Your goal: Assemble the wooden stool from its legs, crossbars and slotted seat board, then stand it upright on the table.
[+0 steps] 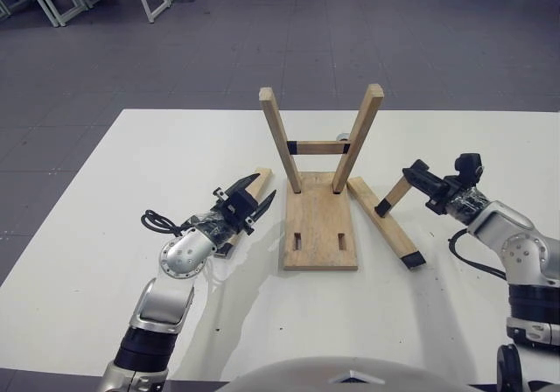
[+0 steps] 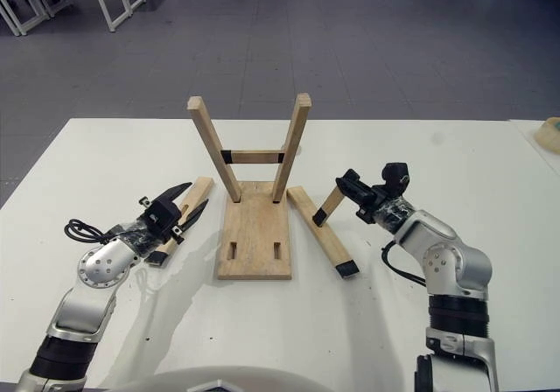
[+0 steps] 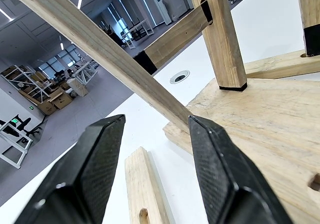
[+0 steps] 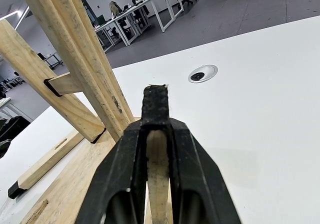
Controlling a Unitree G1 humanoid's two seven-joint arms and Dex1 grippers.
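1. The flat, rectangular, pale wooden slotted seat board (image 1: 319,234) lies on the white table (image 1: 114,226), in the middle between the two arms.
2. A long pale wooden left upright leg (image 1: 280,138) and a matching right upright leg (image 1: 359,138) stand in the seat board's far end, leaning apart toward the top.
3. A short wooden crossbar with black ends (image 1: 319,147) joins the two upright legs partway up.
4. A third wooden leg with a black-capped near end lies flat just right of the seat board, angled toward the near right.
5. The right gripper (image 1: 411,177) is to the right of this lying leg, its fingers pinched narrowly on a short wooden bar with a black tip (image 1: 394,197). The bar slopes down to the left and its tip meets the lying leg.
6. A loose pale wooden leg (image 1: 262,178) lies flat just left of the seat board.
7. The left gripper (image 1: 259,192) is low over the near part of the loose leg, its two black fingers (image 3: 95,169) partly open and gripping nothing.
8. A round grey cable hole (image 4: 202,74) sits in the table beyond the upright legs.
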